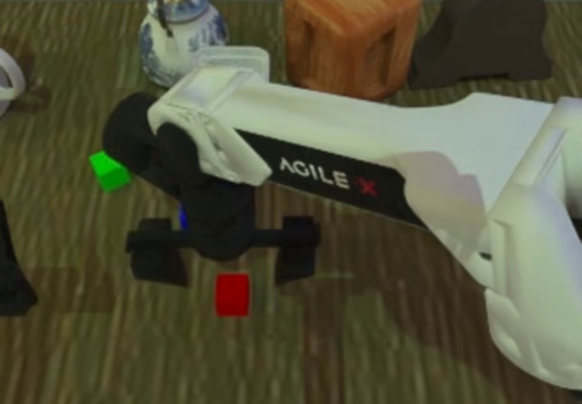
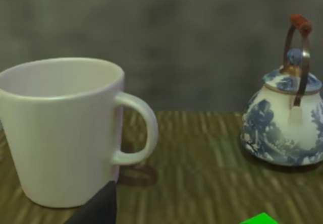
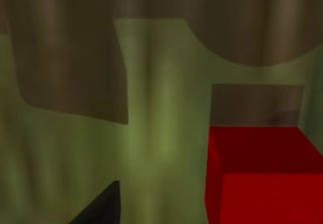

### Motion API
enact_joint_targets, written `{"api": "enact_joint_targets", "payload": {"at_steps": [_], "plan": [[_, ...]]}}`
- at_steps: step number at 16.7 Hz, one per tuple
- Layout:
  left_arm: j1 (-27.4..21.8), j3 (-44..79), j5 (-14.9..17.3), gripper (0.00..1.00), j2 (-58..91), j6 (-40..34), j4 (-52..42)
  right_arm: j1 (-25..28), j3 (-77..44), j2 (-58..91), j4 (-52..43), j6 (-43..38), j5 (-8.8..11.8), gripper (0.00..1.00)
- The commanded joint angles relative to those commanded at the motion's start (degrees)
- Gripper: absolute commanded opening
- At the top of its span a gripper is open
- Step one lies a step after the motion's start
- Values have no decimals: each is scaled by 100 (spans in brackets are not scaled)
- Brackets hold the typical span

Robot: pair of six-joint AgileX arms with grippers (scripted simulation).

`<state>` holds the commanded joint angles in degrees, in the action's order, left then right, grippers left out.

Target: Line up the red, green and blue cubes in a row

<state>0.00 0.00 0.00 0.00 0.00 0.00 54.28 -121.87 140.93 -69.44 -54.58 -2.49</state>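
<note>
Mid-table under right gripper (image 1: 223, 240), jaws spread wide, empty: red cube (image 1: 232, 294) just beside. Likely light, rigid; pinch opposite flat faces.

Along the far edge of the table (image 1: 382, 331): a blue-and-white teapot (image 1: 180, 29) with a red-tipped handle at the left, a large wooden box (image 1: 350, 29) standing just right of it, then a dark rounded object (image 1: 486, 29) beside that. Nearer the left wrist camera, standing upright, a white mug (image 2: 63, 130), handle turned toward the teapot, well apart from it.
</note>
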Motion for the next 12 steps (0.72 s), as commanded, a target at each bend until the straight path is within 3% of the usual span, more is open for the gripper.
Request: {"api": "enact_joint_targets", "payload": {"at_steps": [6, 12], "plan": [[0, 0, 0, 100, 0, 0, 0, 49, -1159, -60, -1225, -23, 1, 100], [0, 0, 0, 100, 0, 0, 0, 17, -1218, -62, -1279, -19, -1, 100]]}}
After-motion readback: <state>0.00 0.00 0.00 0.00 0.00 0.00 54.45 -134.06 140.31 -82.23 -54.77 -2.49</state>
